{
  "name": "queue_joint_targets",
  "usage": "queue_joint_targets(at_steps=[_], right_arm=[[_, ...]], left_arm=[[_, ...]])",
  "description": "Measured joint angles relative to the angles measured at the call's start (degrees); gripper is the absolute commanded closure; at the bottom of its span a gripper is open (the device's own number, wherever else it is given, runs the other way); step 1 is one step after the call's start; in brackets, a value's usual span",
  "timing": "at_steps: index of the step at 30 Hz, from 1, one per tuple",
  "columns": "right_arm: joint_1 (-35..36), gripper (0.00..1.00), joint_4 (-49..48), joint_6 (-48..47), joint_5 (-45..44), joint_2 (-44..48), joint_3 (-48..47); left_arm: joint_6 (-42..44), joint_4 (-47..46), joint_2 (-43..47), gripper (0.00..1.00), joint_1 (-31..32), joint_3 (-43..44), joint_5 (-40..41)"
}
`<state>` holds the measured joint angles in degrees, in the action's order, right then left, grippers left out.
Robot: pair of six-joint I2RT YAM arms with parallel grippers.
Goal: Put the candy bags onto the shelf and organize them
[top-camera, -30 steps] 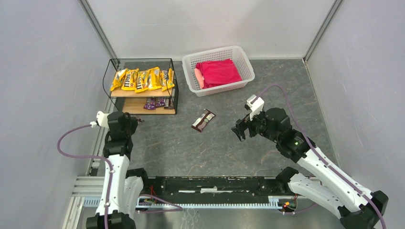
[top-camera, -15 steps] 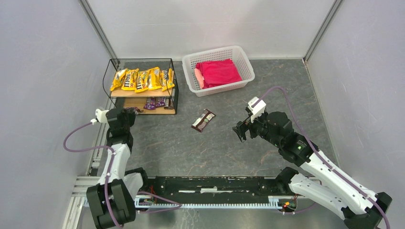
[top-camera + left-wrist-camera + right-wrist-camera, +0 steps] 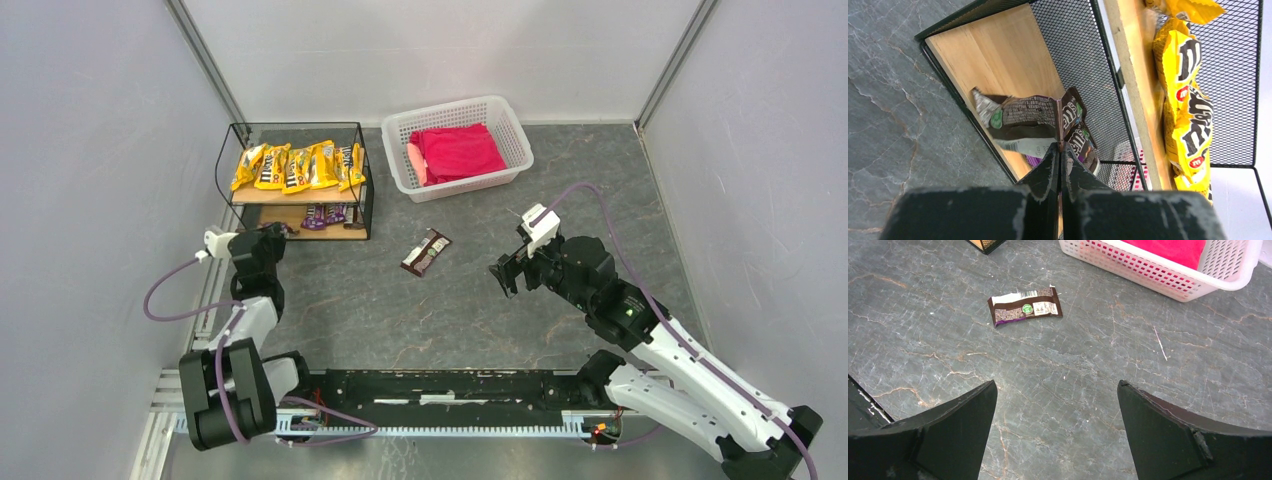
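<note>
The shelf (image 3: pixel 240 132) stands at the back left, a black wire rack with wooden boards. Several yellow candy bags (image 3: pixel 297 166) lie on its top board, and dark ones (image 3: pixel 326 214) on its lower board. My left gripper (image 3: pixel 1061 148) is shut on the edge of a dark brown candy bag (image 3: pixel 1028 116) and holds it at the open side of the lower board (image 3: pixel 993 55). Another brown candy bag (image 3: pixel 426 251) lies on the table (image 3: pixel 400 310), also seen in the right wrist view (image 3: pixel 1024 306). My right gripper (image 3: pixel 1055 390) is open and empty, to the right of that bag.
A white perforated basket (image 3: pixel 400 130) with a red cloth (image 3: pixel 457 150) stands at the back, right of the shelf; its wall shows in the right wrist view (image 3: pixel 1148 270). Grey walls close in both sides and the back.
My left gripper has moved toward the shelf's lower tier with the brown bag. My right arm has shifted slightly.
</note>
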<state>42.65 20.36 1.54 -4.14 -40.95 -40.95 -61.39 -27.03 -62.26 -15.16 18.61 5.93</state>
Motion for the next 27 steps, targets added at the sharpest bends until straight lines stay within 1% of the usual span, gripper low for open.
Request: queue_joint_targets(at_steps=[5, 16, 22, 27], right_arm=[[0.00, 0.02, 0.07, 0.00, -0.02, 0.13, 0.00], [0.00, 0.02, 0.20, 0.00, 0.00, 0.26, 0.00], [0.00, 0.02, 0.33, 0.00, -0.02, 0.72, 0.00], [0.00, 0.02, 0.33, 0.02, -0.02, 1.03, 0.00]], left_arm=[[0.02, -4.48, -4.63, 0.98, 0.00, -0.04, 0.09], [0.00, -10.54, -14.01, 0.97, -0.13, 1.62, -0.31], [-1.44, -13.79, -19.76, 0.94, -0.13, 3.17, -2.86], [-3.61, -15.54, -23.10, 0.89, -0.15, 3.23, -4.52]])
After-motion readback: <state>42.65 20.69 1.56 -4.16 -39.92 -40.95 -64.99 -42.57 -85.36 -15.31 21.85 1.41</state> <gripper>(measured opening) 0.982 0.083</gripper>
